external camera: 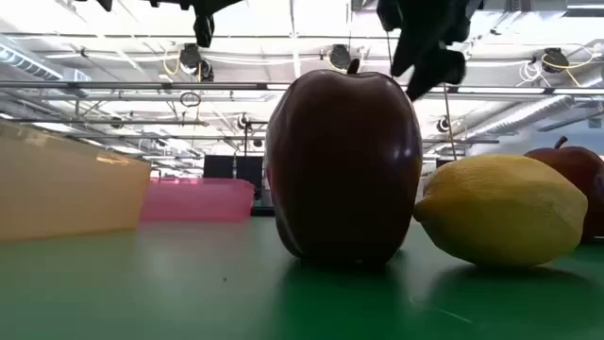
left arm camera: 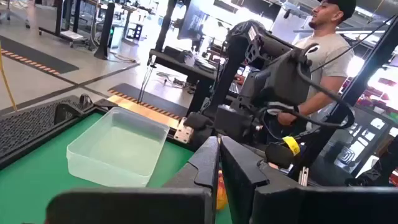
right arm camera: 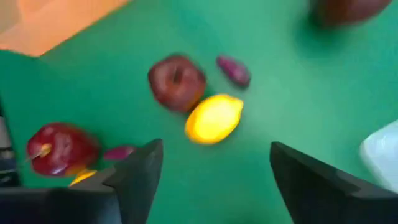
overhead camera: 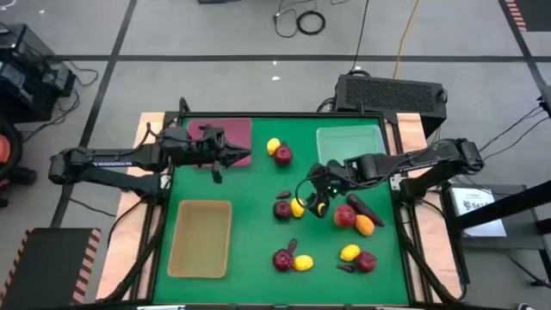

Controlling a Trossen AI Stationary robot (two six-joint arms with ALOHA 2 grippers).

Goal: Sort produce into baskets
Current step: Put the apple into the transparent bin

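My right gripper (overhead camera: 317,196) hovers open above the green mat, over a lemon (right arm camera: 213,118), a red apple (right arm camera: 177,81) and a small purple vegetable (right arm camera: 234,70); it touches none of them. My left gripper (overhead camera: 231,156) is shut and empty at the right edge of the maroon tray (overhead camera: 234,131). The clear tray (overhead camera: 349,142) stands at the far right and the tan tray (overhead camera: 201,238) at the near left. More produce lies loose on the mat: a lemon (overhead camera: 274,146) beside an apple (overhead camera: 283,156), and an apple (overhead camera: 344,216) beside the orange fruit (overhead camera: 364,226).
Near the front edge lie an apple (external camera: 344,170) and a lemon (external camera: 500,210) side by side, with another lemon (overhead camera: 349,252), apple (overhead camera: 367,262) and a purple piece (overhead camera: 344,268) to their right. A person (left arm camera: 323,50) stands beyond the table's right side.
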